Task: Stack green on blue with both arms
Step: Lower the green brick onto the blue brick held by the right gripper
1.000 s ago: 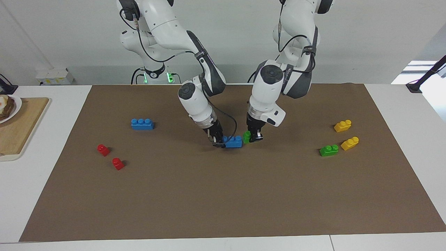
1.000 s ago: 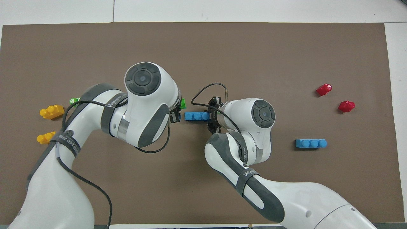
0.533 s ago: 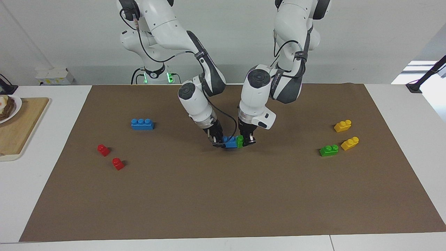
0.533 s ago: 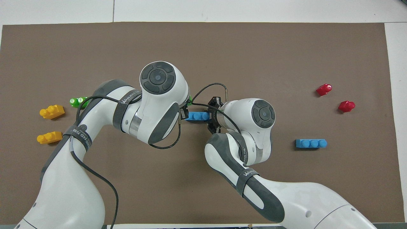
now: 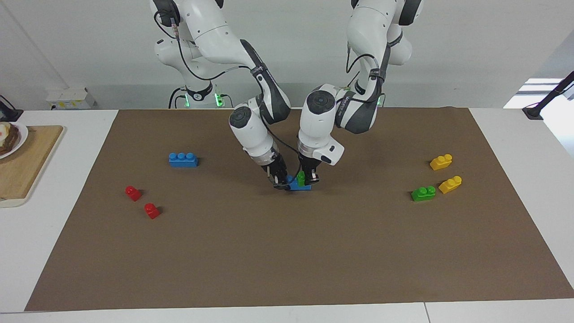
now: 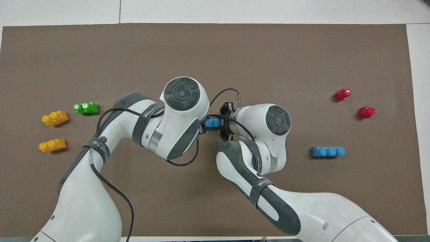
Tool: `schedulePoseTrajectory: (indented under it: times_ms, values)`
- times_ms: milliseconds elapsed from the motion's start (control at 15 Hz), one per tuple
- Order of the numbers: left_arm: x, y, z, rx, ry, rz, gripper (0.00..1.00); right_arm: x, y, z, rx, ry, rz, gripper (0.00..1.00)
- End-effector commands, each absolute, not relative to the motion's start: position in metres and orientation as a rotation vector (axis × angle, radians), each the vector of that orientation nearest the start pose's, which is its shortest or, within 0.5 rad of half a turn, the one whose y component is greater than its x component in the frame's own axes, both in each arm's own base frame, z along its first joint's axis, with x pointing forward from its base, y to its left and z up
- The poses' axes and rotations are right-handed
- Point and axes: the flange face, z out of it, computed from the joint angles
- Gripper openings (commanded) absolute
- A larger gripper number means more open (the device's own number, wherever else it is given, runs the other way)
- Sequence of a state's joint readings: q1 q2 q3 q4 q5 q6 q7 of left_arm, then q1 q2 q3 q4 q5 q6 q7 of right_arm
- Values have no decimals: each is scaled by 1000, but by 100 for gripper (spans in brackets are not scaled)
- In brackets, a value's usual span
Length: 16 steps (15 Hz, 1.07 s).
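Note:
My right gripper [image 5: 281, 183] is shut on one end of a blue three-stud brick [image 5: 299, 185] low at the middle of the brown mat [image 5: 287, 260]. My left gripper [image 5: 308, 178] is shut on a small green brick [image 5: 301, 177] and holds it just above this blue brick, at the end away from the right gripper. In the overhead view the left wrist hides the green brick; part of the blue brick [image 6: 211, 123] shows beside the right gripper [image 6: 222, 123].
A second green brick [image 5: 423, 193] and two yellow bricks [image 5: 441, 162] [image 5: 450, 184] lie toward the left arm's end. A second blue brick [image 5: 183, 159] and two red bricks [image 5: 133, 193] [image 5: 152, 210] lie toward the right arm's end, by a wooden board [image 5: 22, 170].
My left gripper has carried the green brick from beside the blue brick's end to just above it. The right gripper and the blue brick have stayed in place.

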State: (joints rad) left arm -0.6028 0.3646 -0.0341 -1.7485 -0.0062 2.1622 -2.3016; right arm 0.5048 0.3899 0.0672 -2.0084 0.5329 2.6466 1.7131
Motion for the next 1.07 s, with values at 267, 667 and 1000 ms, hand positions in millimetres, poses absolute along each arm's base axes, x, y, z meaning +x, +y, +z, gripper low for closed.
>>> schedulePoseTrajectory:
  times_ms: [267,667,1000]
  values:
    - [510,-379,355,2156,2252,8,0,531,316,268,-1913,2019,278,0]
    - [505,-390,357,2155,2226,1,0,531,316,268,-1912,2017,278,0]
    - [500,-399,358,2150,2201,3,0,531,315,267,-1912,2021,278,0]
